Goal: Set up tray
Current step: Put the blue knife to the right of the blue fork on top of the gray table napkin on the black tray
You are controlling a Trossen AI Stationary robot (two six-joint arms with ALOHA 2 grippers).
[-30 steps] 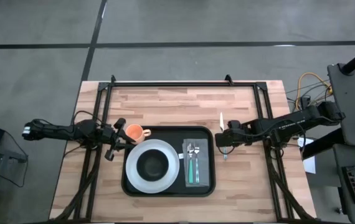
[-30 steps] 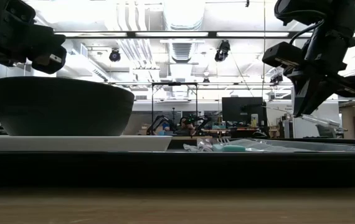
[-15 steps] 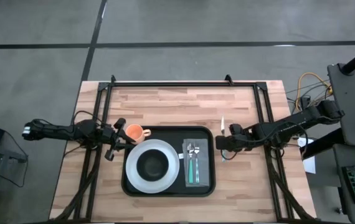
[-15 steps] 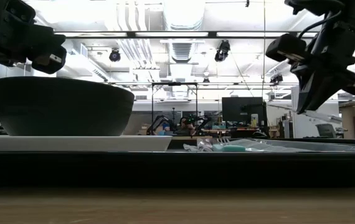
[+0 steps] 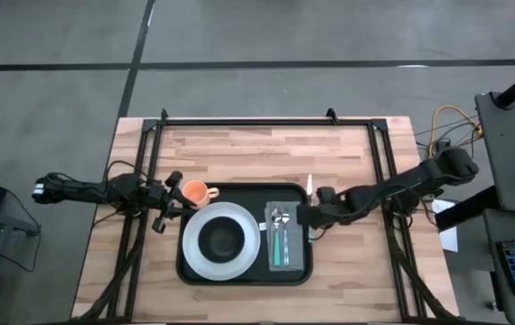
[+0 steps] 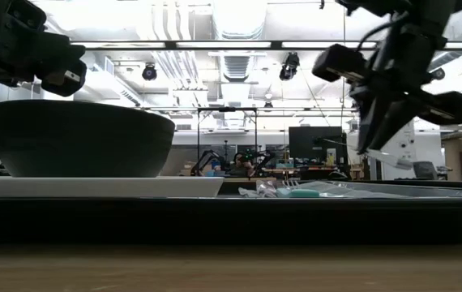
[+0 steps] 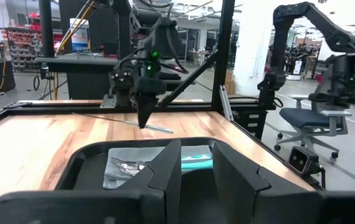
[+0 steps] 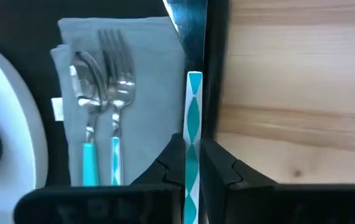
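The black tray (image 5: 244,275) holds a white plate (image 5: 239,257) with a black bowl (image 5: 222,239) on it. A grey napkin (image 5: 295,236) on the tray's right side carries a spoon and a fork (image 8: 114,93). An orange cup (image 5: 194,191) stands at the tray's far left corner. My right gripper (image 5: 306,215) hangs over the tray's right rim, shut on a knife (image 5: 309,183) with a teal-and-white handle. My left gripper (image 5: 163,213) waits open beside the cup, at the tray's left edge, with nothing between its fingers (image 7: 165,171). My right gripper pinches the knife's teal-and-white handle (image 8: 194,124) between its two fingers, which come from above, slanting down. The knife hangs lifted clear and nearly level above the tray's right rim. Its blade (image 5: 309,183) points toward the table's far edge.
Bare wooden tabletop (image 5: 357,262) lies to the right of the tray and behind it. A black frame (image 5: 266,120) runs around the table's far and side edges.
My right gripper has carried the knife toward the table's left edge, from over the bare wood to above the tray's right rim beside the napkin. The knife has stayed lifted with its blade toward the far edge.
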